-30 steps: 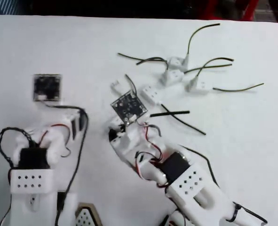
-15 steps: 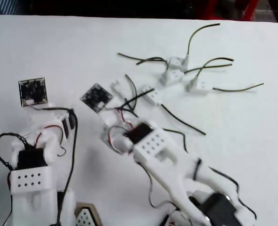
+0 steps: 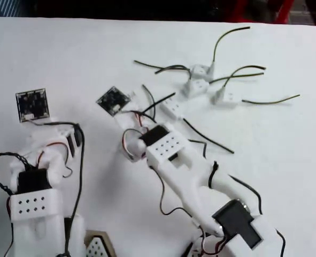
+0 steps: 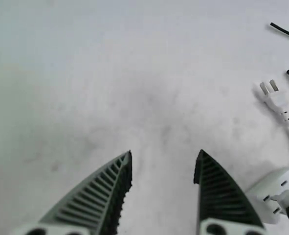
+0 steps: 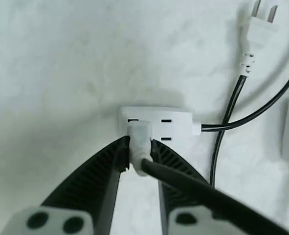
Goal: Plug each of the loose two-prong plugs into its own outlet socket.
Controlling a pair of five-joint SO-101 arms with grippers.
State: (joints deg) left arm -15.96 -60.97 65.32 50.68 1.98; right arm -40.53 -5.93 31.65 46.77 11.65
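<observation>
In right gripper [image 5: 140, 147], pinched white plug [image 5: 139, 139], black-corded, nose pressed to slotted face of white outlet block [image 5: 168, 120] lying flat on table; prongs hidden, seating unclear. Nearby, loose two-prong plug [image 5: 255, 29], white, flat on table, prongs bare and pointing away from that block, its black cord [image 5: 231, 100] curving past block's end. More white outlet blocks [image 3: 196, 85], dark-corded, clustered toward table's far edge, right of middle.

No lettering can be read (none anywhere).
</observation>
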